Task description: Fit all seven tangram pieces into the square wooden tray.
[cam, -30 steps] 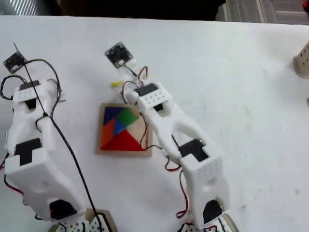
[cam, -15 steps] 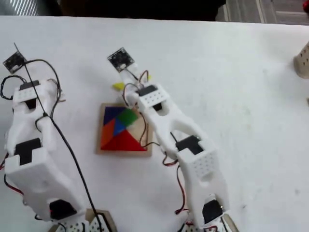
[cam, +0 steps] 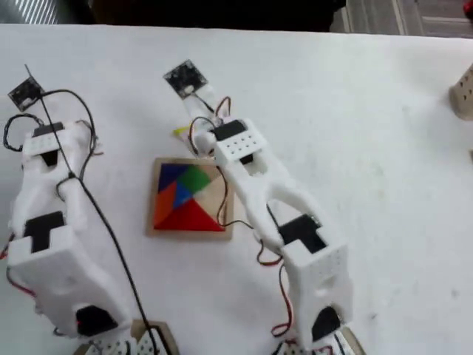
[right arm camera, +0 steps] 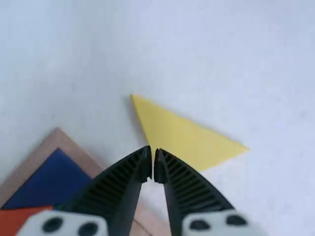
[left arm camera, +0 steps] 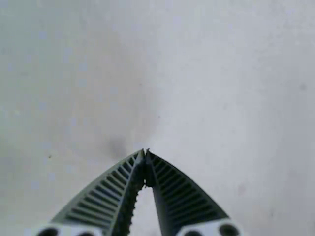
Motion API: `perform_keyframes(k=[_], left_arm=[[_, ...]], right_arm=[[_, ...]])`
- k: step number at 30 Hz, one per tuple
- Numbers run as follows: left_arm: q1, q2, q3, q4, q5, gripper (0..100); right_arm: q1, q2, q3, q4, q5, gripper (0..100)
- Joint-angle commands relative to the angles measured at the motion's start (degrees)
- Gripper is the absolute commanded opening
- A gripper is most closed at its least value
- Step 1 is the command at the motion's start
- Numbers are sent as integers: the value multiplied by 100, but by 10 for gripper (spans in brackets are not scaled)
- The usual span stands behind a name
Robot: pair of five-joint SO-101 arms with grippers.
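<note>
The square wooden tray (cam: 215, 196) lies between the two arms and holds blue (cam: 171, 176), green (cam: 196, 178), orange and red (cam: 190, 217) pieces; its strip nearest the right arm is bare wood. A yellow triangle (right arm camera: 183, 132) lies flat on the white table just beyond the tray's far corner (right arm camera: 55, 138). My right gripper (right arm camera: 152, 161) is shut, with its tips low at the triangle's near edge and nothing between them. In the high view a yellow sliver (cam: 179, 132) peeks out beside the right wrist. My left gripper (left arm camera: 145, 154) is shut over bare table, left of the tray.
The left arm (cam: 48, 214) stands folded at the table's left side, with black cables looping over it. A pale wooden block (cam: 463, 92) sits at the far right edge. White table surface stretches open to the right and at the back.
The right arm's wrist shifted slightly, now reaching a bit farther from its base. The yellow triangle stays in about the same place. The left arm has barely moved.
</note>
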Motion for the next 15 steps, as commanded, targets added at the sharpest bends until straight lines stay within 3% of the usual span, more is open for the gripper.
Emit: perform_keyframes(k=[1,5,10,12,15], left_arm=[[66,-31,-325,18,-62,22],[66,-31,-325,18,-62,22],[66,-22,-325,18,-62,22],[66,-22,-325,18,-62,22],[75,-22,-325,18,-62,22]], right_arm=[[75,-233,-44,-892,-668,19],[-57,295,-88,-1112,-1064,43],[-57,1182,-88,-1701,-1046,203],[-75,1393,-185,-1684,-1046,189],[-4,1490,-378,-1385,-1037,77]])
